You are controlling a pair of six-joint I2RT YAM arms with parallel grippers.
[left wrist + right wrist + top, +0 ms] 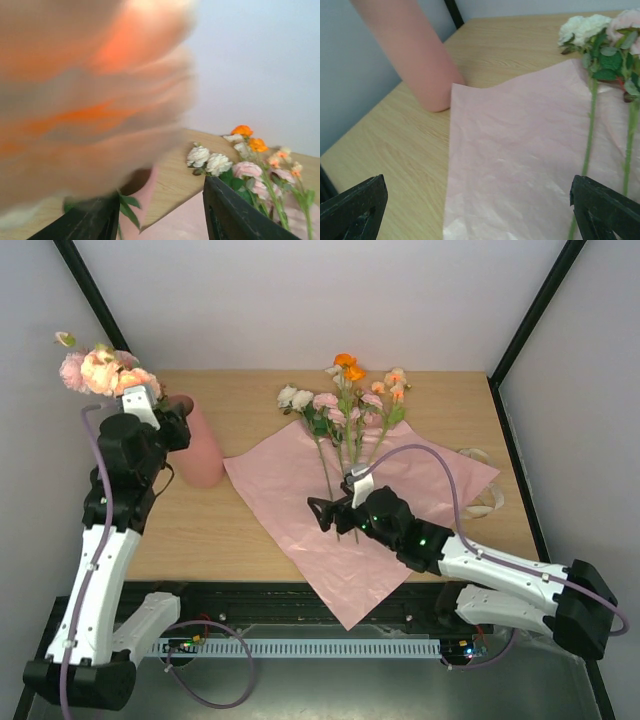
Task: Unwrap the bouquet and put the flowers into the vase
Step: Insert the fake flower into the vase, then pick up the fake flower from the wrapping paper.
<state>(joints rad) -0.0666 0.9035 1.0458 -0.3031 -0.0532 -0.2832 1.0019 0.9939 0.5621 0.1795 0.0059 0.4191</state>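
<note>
At the far left, a cluster of pink and peach blooms [100, 372] stands above the vase [203, 455]; the vase is upright on the table [230, 530], near its left back corner; the left gripper [170, 423] hangs at the mouth of the vase. In the left wrist view its jaws stand apart, with a very blurred bloom close to the lens; I can see nothing clamped between them.

More to the middle, the wrapping paper [300, 510] lies open and flat, one corner beside the foot of the vase; so I judge the unwrapping as done and the step in hand as the moving of flowers into the vase, with one part placed.

The other flowers [345, 415] lie on the paper, heads to the back and stems pointing toward the arms; the right gripper [332, 512] hovers high above the stems, jaws wide apart and empty. At the far right, a cream ribbon [492, 495] lies loose at the edge of the paper.

The next move, I think, calls for the right gripper to close on one or two stems without pinching the paper under them; the left arm should clear the vase mouth first.
</note>
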